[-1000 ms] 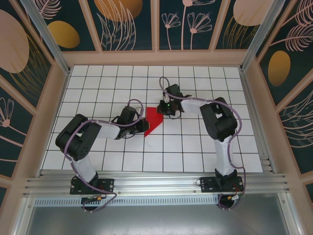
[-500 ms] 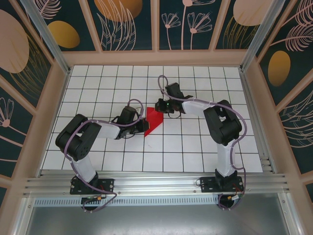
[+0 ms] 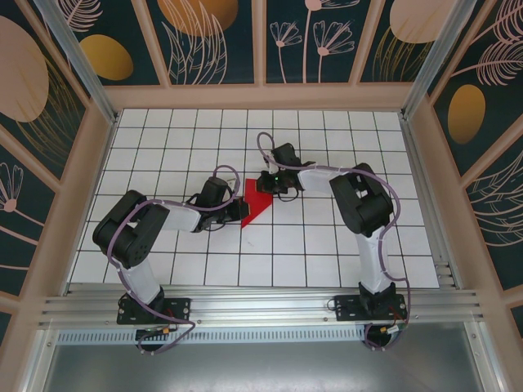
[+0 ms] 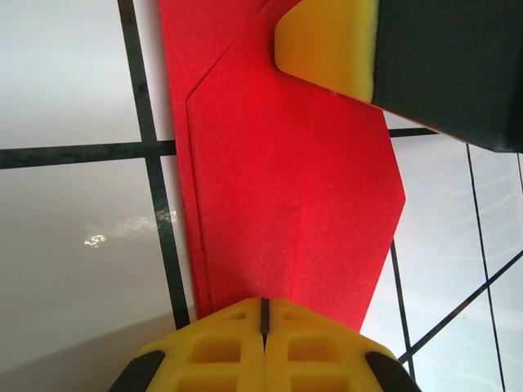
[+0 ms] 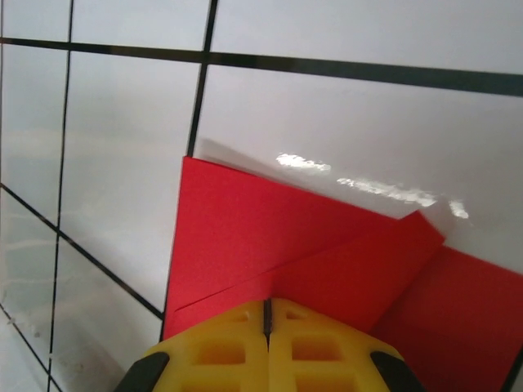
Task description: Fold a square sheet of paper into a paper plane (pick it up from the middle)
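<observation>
- Top external: the folded sheet of paper (image 3: 256, 204) lies flat on the table (image 3: 327, 237), between the two grippers. The left gripper (image 3: 239, 209) is at its left edge and the right gripper (image 3: 267, 184) is at its far top corner.
- Left wrist: jaws closed flush, nothing between them. The tips sit on the paper's near edge and the sheet runs straight ahead of them. The right gripper's yellow pad (image 4: 327, 49) rests on the far end, ahead and to the right.
- Right wrist: jaws pressed together too, no gap, empty. The tips are over a folded flap, with red layers spreading ahead and to the right.
- Neither gripper holds the sheet. My read is that both are pinning or pressing it down.
- Done: the sheet is a wedge, not a square. At least two overlapping layers and a diagonal crease line are visible.
- Left: the wedge is wide, with no narrow dart shape and no wings. The lengthwise fold and the wing creases are not yet made.
- Estimate: early-to-mid. Nose folds look in, body folds pending.
</observation>
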